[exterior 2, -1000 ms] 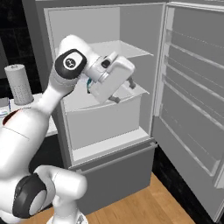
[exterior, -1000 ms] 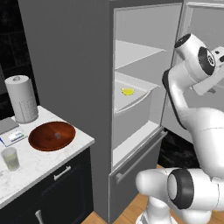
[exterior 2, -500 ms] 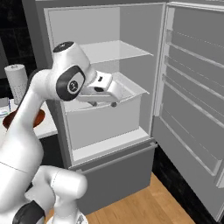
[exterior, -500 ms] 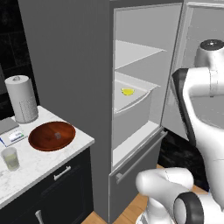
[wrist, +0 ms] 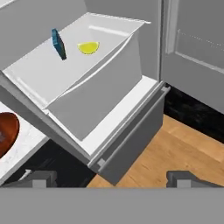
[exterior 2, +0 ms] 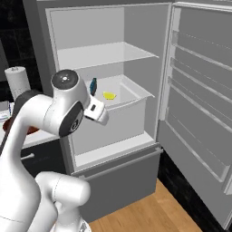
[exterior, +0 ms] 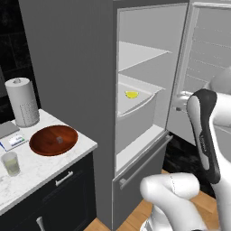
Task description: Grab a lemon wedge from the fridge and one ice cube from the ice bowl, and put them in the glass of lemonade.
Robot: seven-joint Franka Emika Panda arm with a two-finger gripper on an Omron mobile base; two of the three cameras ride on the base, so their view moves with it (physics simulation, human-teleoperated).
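The fridge (exterior: 67, 67) stands with its door (exterior 2: 199, 113) swung wide open. The lemon wedge (exterior: 131, 94) lies in the white drawer (wrist: 100, 83); it is also in the right base view (exterior 2: 108, 95) and the hand view (wrist: 89, 47). My gripper (wrist: 113, 179) hangs open outside the fridge, in front of and above the drawer, its fingertips (wrist: 41, 178) far apart with nothing between them. The ice bowl (exterior: 53, 140) sits on the counter with one ice cube (exterior: 59, 140) in it. The glass of lemonade (exterior: 11, 163) stands at the counter's near left.
A slim blue upright object (wrist: 58, 43) stands in the drawer just left of the wedge. A paper towel roll (exterior: 21, 103) stands at the counter's back. The marble counter (exterior: 40, 173) ends beside the fridge. Wooden floor (wrist: 175, 144) lies below the open door.
My arm has folded back and the hand has dropped away from the fridge's shelf opening toward the lower left. The wedge, the bowl and the glass have stayed put.
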